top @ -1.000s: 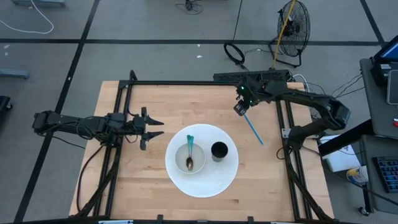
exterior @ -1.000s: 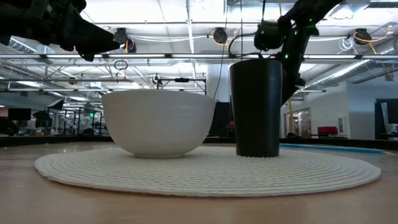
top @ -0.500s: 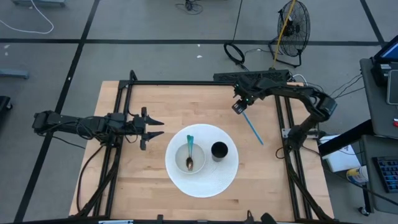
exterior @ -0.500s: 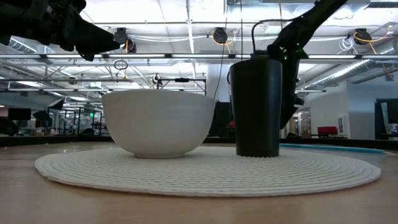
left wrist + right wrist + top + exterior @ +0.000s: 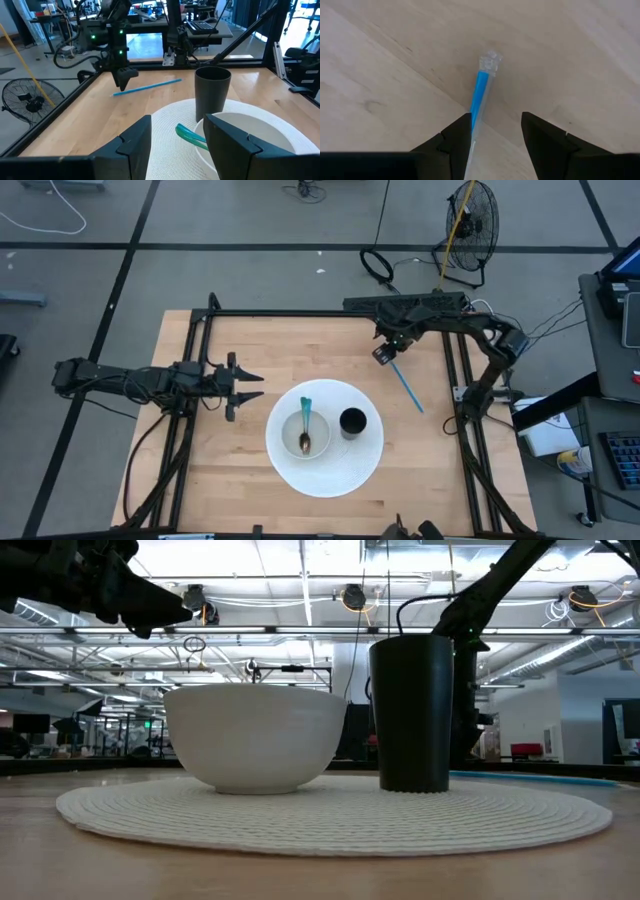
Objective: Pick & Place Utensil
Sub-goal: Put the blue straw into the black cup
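A blue straw in a clear wrapper [image 5: 407,386] lies flat on the wooden table, right of the round white placemat [image 5: 330,477]. My right gripper [image 5: 384,354] hangs over the straw's far end, pointing down and open. In the right wrist view its fingers stand on either side of the straw [image 5: 480,92] and touch nothing I can see. On the placemat stand a white bowl [image 5: 305,435] with a teal-handled spoon [image 5: 305,415] in it and a black cup [image 5: 352,422]. My left gripper [image 5: 255,385] waits open, above the table left of the placemat.
A black metal frame [image 5: 300,313] runs along the table's far edge and down both sides. Bare wood lies between the straw and the placemat and along the near edge. In the low view the cup [image 5: 412,710] hides most of my right gripper. A fan [image 5: 472,225] stands on the floor beyond.
My right gripper has come down toward the straw's far end, shifting slightly toward the near edge, while its arm has folded back toward the table's far right corner. The straw, bowl, cup and left arm have stayed where they were.
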Robot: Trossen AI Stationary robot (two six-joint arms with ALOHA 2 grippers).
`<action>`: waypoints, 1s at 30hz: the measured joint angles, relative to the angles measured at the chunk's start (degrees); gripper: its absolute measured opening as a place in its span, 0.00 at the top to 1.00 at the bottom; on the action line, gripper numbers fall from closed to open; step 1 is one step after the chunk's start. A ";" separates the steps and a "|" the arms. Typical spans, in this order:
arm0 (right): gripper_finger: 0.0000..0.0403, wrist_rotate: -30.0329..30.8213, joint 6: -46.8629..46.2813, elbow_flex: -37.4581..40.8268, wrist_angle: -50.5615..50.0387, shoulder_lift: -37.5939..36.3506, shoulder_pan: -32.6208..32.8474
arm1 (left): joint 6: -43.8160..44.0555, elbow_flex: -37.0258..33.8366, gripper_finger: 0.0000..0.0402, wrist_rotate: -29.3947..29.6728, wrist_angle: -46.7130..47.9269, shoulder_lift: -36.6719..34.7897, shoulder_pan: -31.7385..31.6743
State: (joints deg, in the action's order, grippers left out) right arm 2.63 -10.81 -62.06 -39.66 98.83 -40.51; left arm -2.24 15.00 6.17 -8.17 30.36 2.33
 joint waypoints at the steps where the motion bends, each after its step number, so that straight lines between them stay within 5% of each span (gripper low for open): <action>1: 0.58 0.00 -0.07 0.00 0.04 0.33 0.00 | -0.02 0.00 0.54 0.00 0.15 0.00 0.00; 15: 0.62 -2.78 0.20 -0.11 -0.70 2.90 0.00 | 0.00 0.00 0.54 0.00 0.73 0.00 0.00; 30: 0.90 -2.85 1.86 -0.11 -3.06 2.94 0.02 | 0.46 0.00 0.54 0.00 0.73 0.01 0.00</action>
State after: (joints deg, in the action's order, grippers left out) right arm -0.22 -8.95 -62.17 -42.72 101.78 -40.49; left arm -1.78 15.00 6.17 -7.44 30.37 2.33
